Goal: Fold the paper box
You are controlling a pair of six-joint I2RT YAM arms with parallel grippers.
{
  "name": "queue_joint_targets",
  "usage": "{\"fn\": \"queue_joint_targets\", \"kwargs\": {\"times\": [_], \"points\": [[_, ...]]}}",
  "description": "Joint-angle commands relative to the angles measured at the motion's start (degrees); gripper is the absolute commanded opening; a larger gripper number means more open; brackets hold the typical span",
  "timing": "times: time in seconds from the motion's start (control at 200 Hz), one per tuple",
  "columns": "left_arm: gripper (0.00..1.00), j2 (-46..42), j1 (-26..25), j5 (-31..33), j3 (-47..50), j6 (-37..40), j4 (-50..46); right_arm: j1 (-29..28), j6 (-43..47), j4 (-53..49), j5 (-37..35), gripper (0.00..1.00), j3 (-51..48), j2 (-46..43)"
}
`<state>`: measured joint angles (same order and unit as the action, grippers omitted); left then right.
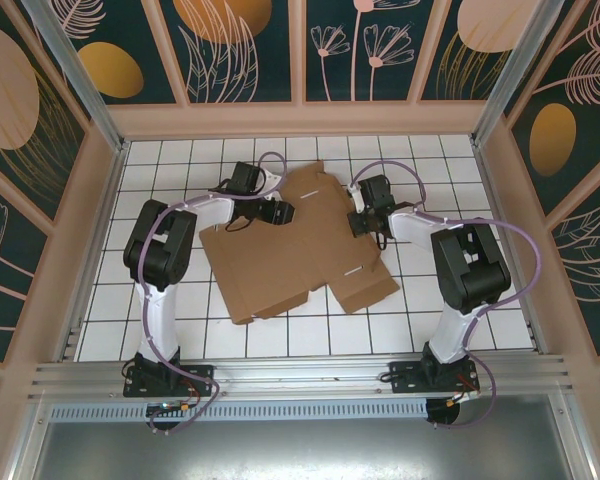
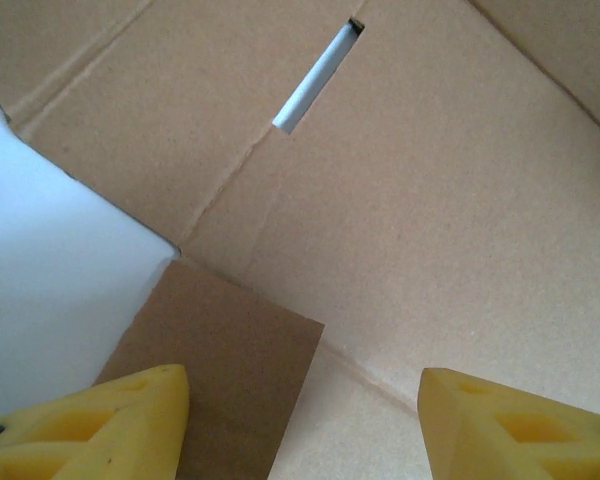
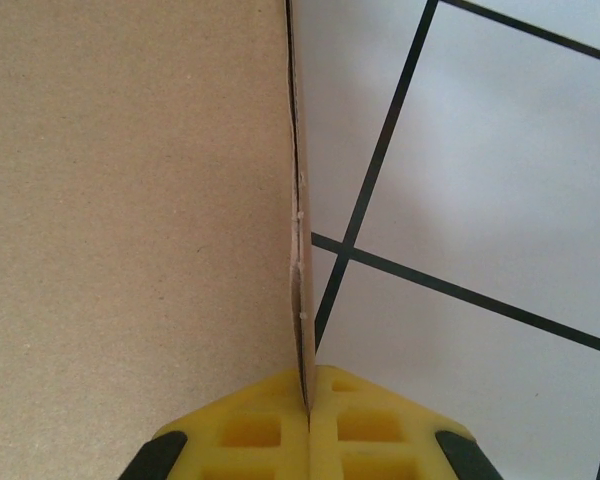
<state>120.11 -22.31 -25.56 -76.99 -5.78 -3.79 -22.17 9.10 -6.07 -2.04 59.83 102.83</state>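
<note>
The box (image 1: 290,250) lay unfolded, mostly flat, in the middle of the bench (image 1: 400,330). The right hand (image 3: 308,400) was clenched on its right edge, cardboard pinched between the fingers. The left hand (image 2: 302,420) hovered over its far-left part, fingers apart, grasping nothing.

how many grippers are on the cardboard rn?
2. Left gripper is over the far-left part of the paper box, jaws apart. Right gripper is at its right edge, shut on that edge. None seem hidden.
</note>
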Motion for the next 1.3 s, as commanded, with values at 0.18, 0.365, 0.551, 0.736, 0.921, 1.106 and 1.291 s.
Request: {"fn": "queue_joint_targets", "kwargs": {"times": [0.18,0.365,0.551,0.736,0.921,1.106,1.291], "points": [[0.50,5.9,-0.6,2.9,-2.2,-10.8,-4.6,0.0,-0.1,0.1,-0.7,0.00,1.5,0.2],[0.39,6.1,-1.3,13.1,-2.0,-10.5,-8.4,0.0,-0.3,0.4,-0.5,0.00,1.2,-0.8],[0.35,6.2,-5.1,28.3,-3.7,-3.7,-13.3,-0.1,-0.8,0.8,0.2,0.00,1.6,-1.0],[0.32,8.7,-7.7,36.9,-5.6,-4.9,-15.9,-0.2,-1.3,1.2,-0.1,0.00,1.6,-1.2],[0.28,6.2,-7.9,34.8,-3.0,-6.5,-12.2,-0.2,-1.7,1.2,-0.2,0.00,1.6,-1.4],[0.36,-1.0,-7.9,27.5,-3.8,-9.8,-8.3,0.1,-1.0,1.1,-0.5,0.00,1.9,-2.1],[0.55,-5.1,-7.7,22.4,-9.3,-15.4,-4.5,0.0,-1.5,2.4,-0.2,0.00,1.3,-2.6]]}}
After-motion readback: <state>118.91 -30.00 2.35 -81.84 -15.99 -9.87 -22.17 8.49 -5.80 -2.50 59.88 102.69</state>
